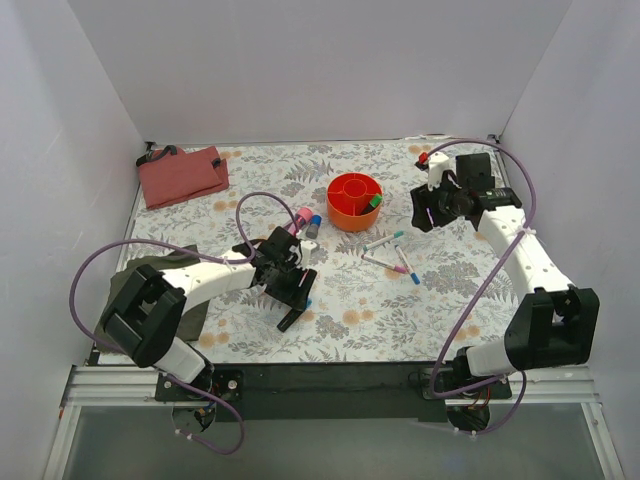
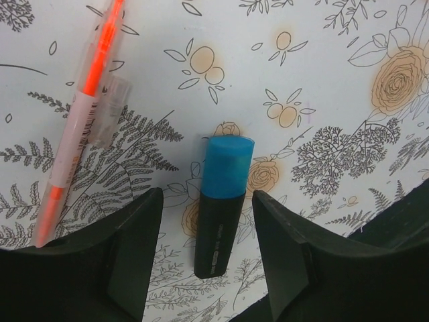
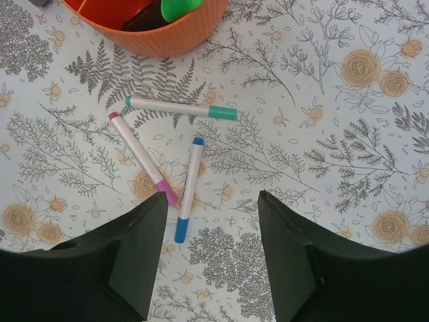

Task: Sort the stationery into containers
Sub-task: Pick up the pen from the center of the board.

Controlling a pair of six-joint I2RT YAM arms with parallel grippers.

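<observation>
The left gripper [image 2: 206,201] stands released astride a blue-capped highlighter [image 2: 226,168] (lying flat, untouched). The right gripper [image 3: 211,198], jaws likewise apart, hangs over three felt-tips [image 3: 181,107] near the orange cup [image 3: 181,40].

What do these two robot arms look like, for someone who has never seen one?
They match. The left arm and right arm have white tube-like links between chunky black joints. A thin purple cable loops along each. The left gripper and right gripper are black, each with two broad matte fingers. I see no markings.
</observation>
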